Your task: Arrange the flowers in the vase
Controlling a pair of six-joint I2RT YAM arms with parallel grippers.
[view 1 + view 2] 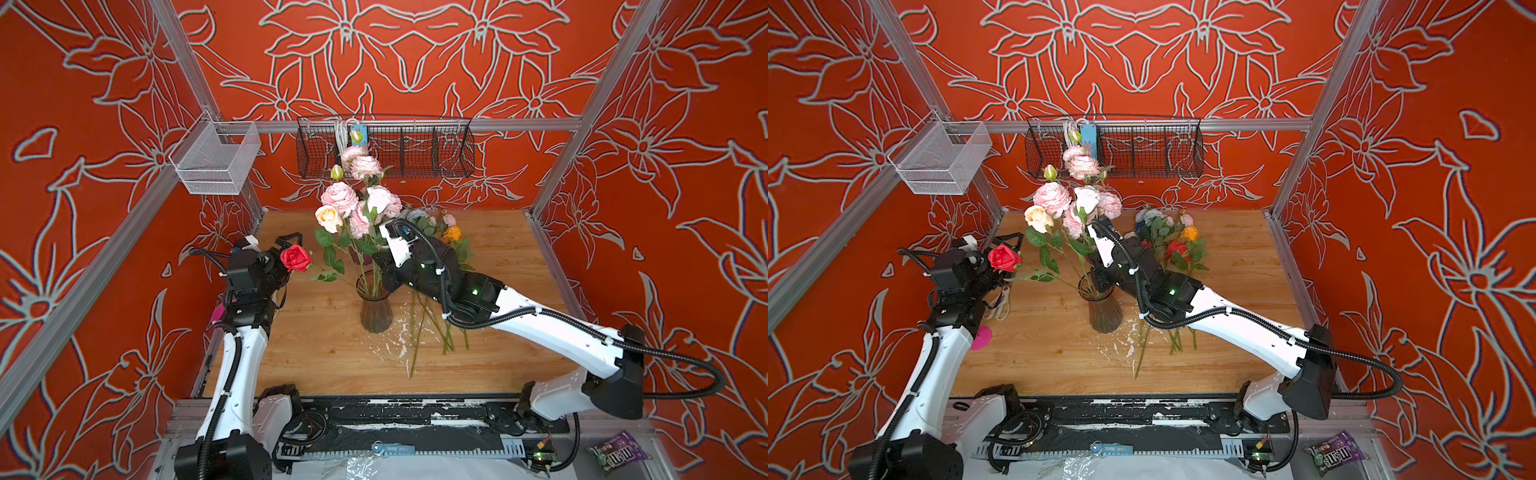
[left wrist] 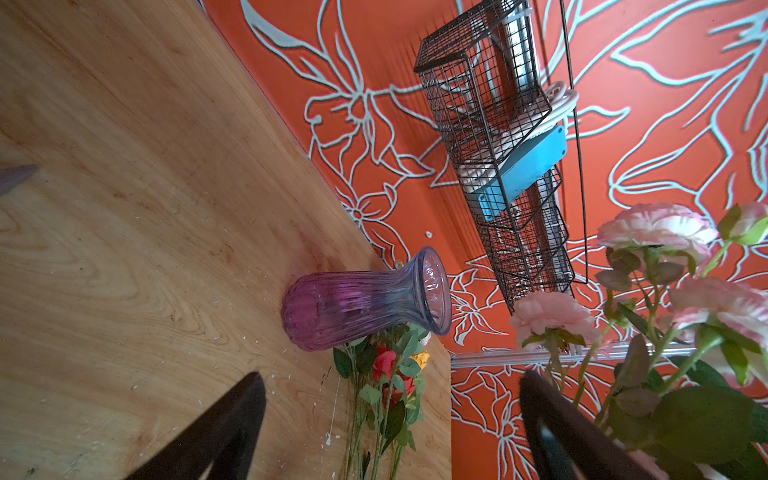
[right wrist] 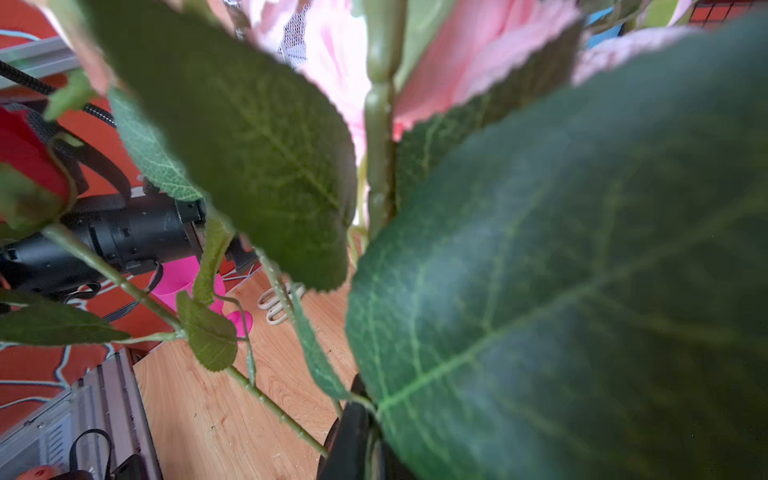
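We see left gripper (image 2: 392, 378) spread wide, empty, near red rose (image 1: 296, 257). Right gripper (image 1: 1096, 276) clenched among flowers (image 1: 338, 197) above vase (image 1: 376, 313); possibly pinching a stem, leaves block.

The vase (image 1: 376, 311) is shiny ribbed glass. The table (image 1: 498, 249) is smooth wood. The basket (image 1: 415, 153) is thin metal wire.
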